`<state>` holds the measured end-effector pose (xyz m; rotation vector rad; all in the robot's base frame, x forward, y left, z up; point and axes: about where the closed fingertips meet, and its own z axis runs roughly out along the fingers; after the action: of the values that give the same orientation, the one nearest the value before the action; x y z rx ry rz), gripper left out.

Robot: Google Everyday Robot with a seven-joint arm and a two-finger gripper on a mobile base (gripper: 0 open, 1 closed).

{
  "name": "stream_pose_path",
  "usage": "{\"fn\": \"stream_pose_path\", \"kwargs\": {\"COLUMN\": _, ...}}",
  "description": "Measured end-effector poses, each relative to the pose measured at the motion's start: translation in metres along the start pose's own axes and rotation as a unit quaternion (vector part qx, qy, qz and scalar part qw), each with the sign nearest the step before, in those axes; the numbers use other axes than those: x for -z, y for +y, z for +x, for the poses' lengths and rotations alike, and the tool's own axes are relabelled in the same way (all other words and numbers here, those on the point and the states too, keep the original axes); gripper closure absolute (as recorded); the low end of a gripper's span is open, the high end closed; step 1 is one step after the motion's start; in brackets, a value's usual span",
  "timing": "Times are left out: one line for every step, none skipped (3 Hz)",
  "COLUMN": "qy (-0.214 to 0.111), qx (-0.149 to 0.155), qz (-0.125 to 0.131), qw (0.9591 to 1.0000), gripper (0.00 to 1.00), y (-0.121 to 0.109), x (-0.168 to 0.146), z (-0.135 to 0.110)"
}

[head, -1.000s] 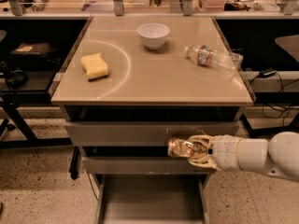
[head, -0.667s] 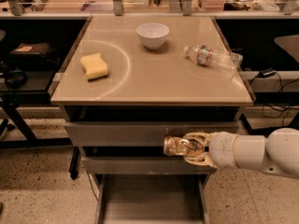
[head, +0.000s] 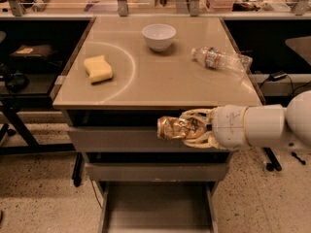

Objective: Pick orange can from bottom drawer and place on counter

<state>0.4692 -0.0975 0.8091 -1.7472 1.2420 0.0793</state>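
One orange can (head: pixel 170 128), dented and shiny, lies on its side in the air, gripped by the pincer (head: pixel 190 128), whose pale fingers (head: pixel 194 114) are closed around the can's right-hand end from above and below. The can hangs just in front of the top drawer (head: pixel 116 139), a little under the front edge of the bench (head: pixel 160 81) and not touching its surface. The white arm (head: pixel 262 126) behind the pincer reaches in level from the right edge of the view. Below the can is the middle drawer (head: pixel 155 172), and under that the bottom drawer (head: pixel 155 212) stands pulled out, its flat grey floor showing. On the bench, well apart from the can, a yellow sponge (head: pixel 98 69) sits on the left inside a faint white arc (head: pixel 127 76), a white bowl (head: pixel 159 36) stands upright near the back middle, and a clear water bottle (head: pixel 221 59) with a red label lies on its side at the right.
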Motion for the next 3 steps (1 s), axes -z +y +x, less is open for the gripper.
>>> {"fn": "stream_pose_path", "kwargs": {"qy": -0.013, "qx": 0.014, "qz": -0.001, "qw": 0.9998, "gripper": 1.0, "y": -0.048, "x": 0.017, "z": -0.033}}
{"fn": "stream_pose_path", "kwargs": {"qy": -0.019, "qx": 0.009, "qz": 0.018, "qw": 0.9996, "gripper": 1.0, "y": -0.119, "x": 0.03, "z": -0.056}}
{"fn": "stream_pose_path", "kwargs": {"qy": -0.019, "qx": 0.009, "qz": 0.017, "qw": 0.9996, "gripper": 1.0, "y": -0.119, "x": 0.029, "z": -0.056}}
